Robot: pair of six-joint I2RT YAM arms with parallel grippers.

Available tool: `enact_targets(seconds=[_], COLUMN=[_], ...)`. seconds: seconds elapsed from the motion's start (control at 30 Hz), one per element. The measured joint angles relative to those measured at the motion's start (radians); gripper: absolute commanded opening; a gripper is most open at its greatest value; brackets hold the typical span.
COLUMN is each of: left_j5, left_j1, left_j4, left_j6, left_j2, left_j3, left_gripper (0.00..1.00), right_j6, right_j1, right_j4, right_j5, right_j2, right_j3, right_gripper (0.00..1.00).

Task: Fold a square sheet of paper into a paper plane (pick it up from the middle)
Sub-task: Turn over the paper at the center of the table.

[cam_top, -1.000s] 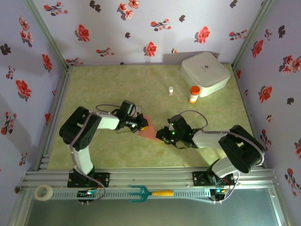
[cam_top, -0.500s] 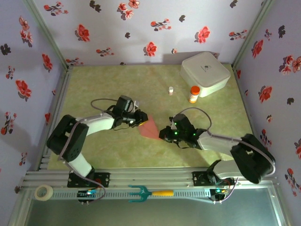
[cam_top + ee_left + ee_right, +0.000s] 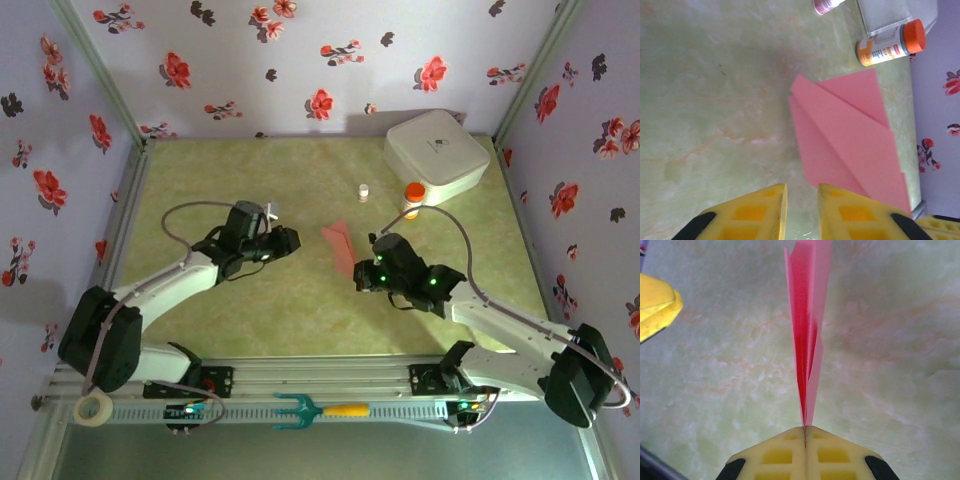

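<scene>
Table: pale green marbled top, the ground I work over.
Far corner on my right: white rounded box.
Just beside the box: orange-capped bottle, upright.
Left of the bottle: small white vial.

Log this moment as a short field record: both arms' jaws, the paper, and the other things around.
left jaws: slightly apart, nothing between them, plane just ahead
right jaws: shut on one end of the paper plane
paper plane: salmon-pink, folded, layers fanning out from the grip
far right corner: white box
in front of box: orange-capped bottle, small vial
near rail: teal fork, tape roll
</scene>
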Motion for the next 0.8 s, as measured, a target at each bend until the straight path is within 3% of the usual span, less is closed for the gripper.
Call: enact_targets(seconds=[0.2,0.37,0.47,0.6,0.8], left_j5=[-0.057,-0.092,-0.117,-0.160,-0.241], left_j1=[0.001,0.006,0.013,0.027,0.071], left_j4=[-0.026,-0.027,-0.034,-0.058,-0.122], left_j6=[0.005,0.005,0.002,-0.006,-0.040], left_j2=[-0.100,-0.170,-0.197,-0.242,-0.356], left_j3=[-0.047,-0.087,-0.112,-0.137,-0.180], left_gripper=[0.24,0.24,0.24,0.24,0.26], right_j6=[-0.074,-0.078,-0.077,-0.054,-0.072], right_j1=[0.147,0.338,0.415,0.465,0.507], right_j4=[-0.179,-0.380,-0.465,-0.571,-0.628], right_j5=[0.245,0.632,0.785,0.890,0.885], right_j2=[0.047,0.158,0.250,0.404,0.605], right_j3=[0.119,0.249,0.308,0.379,0.436], right_gripper=[0.00,0.00,0.00,0.00,0.01])
